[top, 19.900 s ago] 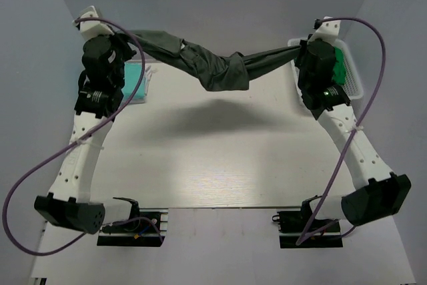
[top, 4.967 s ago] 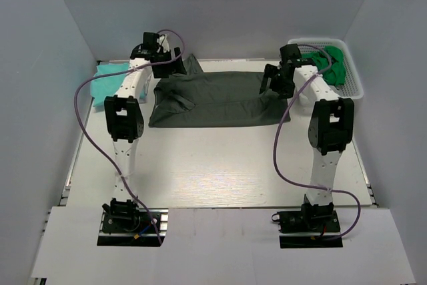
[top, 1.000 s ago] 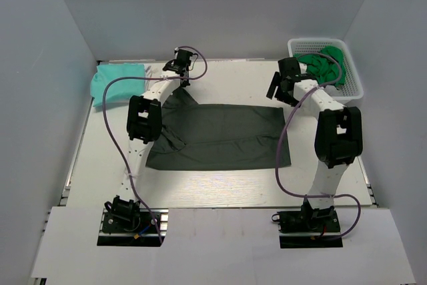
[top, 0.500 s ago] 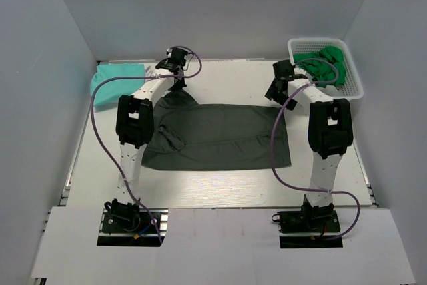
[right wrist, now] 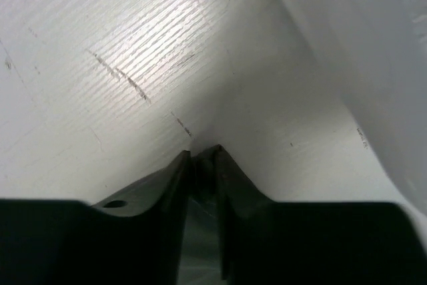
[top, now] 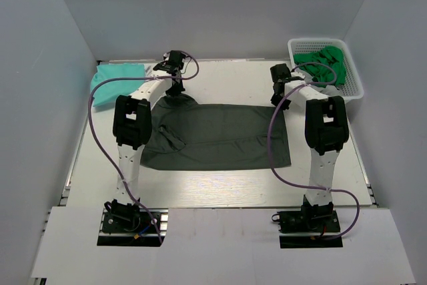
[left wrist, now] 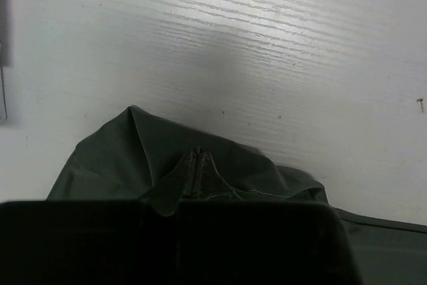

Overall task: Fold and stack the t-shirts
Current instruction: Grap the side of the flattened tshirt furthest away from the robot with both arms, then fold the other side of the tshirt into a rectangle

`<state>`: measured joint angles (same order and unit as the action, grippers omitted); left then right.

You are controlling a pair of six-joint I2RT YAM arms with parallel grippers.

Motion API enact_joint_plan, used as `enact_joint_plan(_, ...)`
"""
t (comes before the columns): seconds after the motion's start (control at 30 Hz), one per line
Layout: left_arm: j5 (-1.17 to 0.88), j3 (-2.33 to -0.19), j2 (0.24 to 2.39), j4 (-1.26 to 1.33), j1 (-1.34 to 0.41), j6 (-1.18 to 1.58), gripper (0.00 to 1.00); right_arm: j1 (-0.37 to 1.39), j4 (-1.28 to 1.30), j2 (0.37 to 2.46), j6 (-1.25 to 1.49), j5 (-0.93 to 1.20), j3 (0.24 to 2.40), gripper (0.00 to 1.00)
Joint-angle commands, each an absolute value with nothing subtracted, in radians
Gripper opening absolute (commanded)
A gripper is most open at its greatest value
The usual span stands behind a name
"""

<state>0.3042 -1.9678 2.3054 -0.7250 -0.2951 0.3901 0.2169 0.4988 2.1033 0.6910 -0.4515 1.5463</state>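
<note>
The dark grey-green t-shirt [top: 220, 137] lies spread flat across the middle of the table. My left gripper [top: 175, 91] is at its far left corner, fingertips pressed together on a pinched-up fold [left wrist: 198, 153] of the cloth [left wrist: 107, 165]. My right gripper [top: 280, 97] is at the far right corner, closing on a thin edge of the same shirt [right wrist: 197, 231] between its fingertips [right wrist: 203, 155]. A light mint-teal t-shirt [top: 113, 79] lies at the far left. A bright green t-shirt [top: 325, 61] is bunched in the basket.
A white plastic basket [top: 357, 88] stands at the far right corner. Grey walls close in the back and both sides. Purple cables loop beside both arms. Bare white table [top: 220, 185] lies in front of the shirt.
Both grippers have come down at the shirt's far edge. The dark shirt now lies flat.
</note>
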Motion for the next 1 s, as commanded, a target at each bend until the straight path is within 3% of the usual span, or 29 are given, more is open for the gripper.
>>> enact_joint_plan(0.0,0.298,-1.96,2.195,-0.744,-0.287,0.403,0.0,0.213,0.486,2.121,0.686,-0.518,1.569,0.25)
enact_joint_plan(0.1,0.298,-1.927,2.152,-0.759,-0.287,0.414,0.0,0.212,0.498,2.125,0.67,-0.52,1.577,0.02)
enact_joint_plan(0.13,0.298,-1.913,2.139,-0.759,-0.287,0.414,0.0,0.213,0.497,2.12,0.664,-0.517,1.577,0.0)
enact_joint_plan(0.33,0.299,-1.864,2.036,-0.874,-0.287,0.503,0.0,0.216,0.436,2.023,0.592,-0.42,1.513,0.0)
enact_joint_plan(0.57,0.324,-1.602,1.85,-0.977,-0.305,0.653,0.0,0.222,0.374,1.884,0.525,-0.33,1.388,0.0)
enact_joint_plan(0.97,0.144,-1.273,1.628,-1.098,-0.314,0.769,0.0,0.222,0.397,1.818,0.496,-0.284,1.333,0.0)
